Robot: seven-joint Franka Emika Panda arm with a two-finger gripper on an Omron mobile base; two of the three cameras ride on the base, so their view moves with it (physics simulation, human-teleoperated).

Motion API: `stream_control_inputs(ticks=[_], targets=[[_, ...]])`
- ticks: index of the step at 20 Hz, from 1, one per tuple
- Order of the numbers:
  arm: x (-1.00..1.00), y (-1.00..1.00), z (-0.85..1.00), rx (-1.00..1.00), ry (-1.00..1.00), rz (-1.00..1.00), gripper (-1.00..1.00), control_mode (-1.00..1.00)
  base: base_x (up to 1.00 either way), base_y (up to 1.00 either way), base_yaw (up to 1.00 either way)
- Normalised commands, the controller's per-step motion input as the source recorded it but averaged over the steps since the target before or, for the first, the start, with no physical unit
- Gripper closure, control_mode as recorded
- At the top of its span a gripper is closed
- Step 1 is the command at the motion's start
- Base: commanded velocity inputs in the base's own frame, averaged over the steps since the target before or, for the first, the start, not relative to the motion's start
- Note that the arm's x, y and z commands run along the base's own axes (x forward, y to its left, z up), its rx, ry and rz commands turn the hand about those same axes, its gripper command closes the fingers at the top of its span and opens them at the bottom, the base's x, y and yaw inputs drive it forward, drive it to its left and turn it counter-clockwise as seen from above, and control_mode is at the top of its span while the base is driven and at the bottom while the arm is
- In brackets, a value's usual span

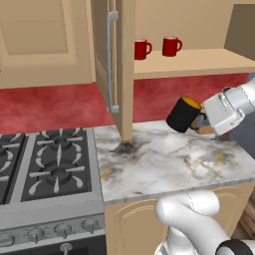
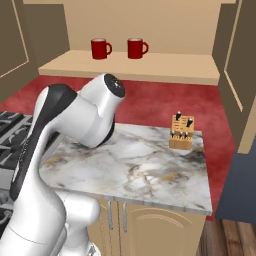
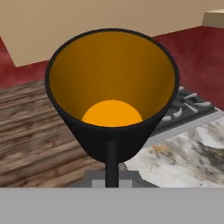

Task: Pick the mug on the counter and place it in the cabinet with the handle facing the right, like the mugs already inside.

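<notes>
My claw (image 1: 200,121) is clenched on the black mug (image 1: 183,114), which is off the counter (image 1: 164,159) and tilted w/ its mouth up toward me, below the cabinet (image 1: 199,62) shelf. Main risk IMO: the pinch looks thin, at rim/handle, so the mug could twist or slip on the way up. Could also clip the shelf edge or the red mugs (image 1: 172,46), or end w/ its handle facing wrong.

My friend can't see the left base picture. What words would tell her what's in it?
A white robot arm holds a tilted black mug with a yellow inside above a marble counter. Behind, two red mugs sit in an open wooden cabinet; a black stove is at left.
</notes>
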Motion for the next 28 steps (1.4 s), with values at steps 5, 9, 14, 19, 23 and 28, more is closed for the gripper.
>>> stream_control_inputs(ticks=[5, 9, 14, 19, 23, 28], targets=[[0.08, 0.0, 0.33, 0.04, 0.01, 0.05, 1.0, -1.0, 0.0, 0.0, 0.0], [0.04, 0.02, 0.33, 0.1, -0.01, 0.06, 1.0, -1.0, 0.0, 0.0, 0.0], [0.1, 0.11, 0.19, 0.14, -0.02, 0.01, 1.0, -1.0, 0.0, 0.0, 0.0], [0.17, 0.07, 0.37, 0.1, 0.0, 0.0, 1.0, -1.0, 0.0, 0.0, 0.0], [0.28, 0.01, 0.39, 0.04, -0.01, 0.0, 1.0, -1.0, 0.0, 0.0, 0.0], [0.51, -0.01, 0.12, 0.0, -0.06, 0.02, 1.0, -1.0, 0.0, 0.0, 0.0]])
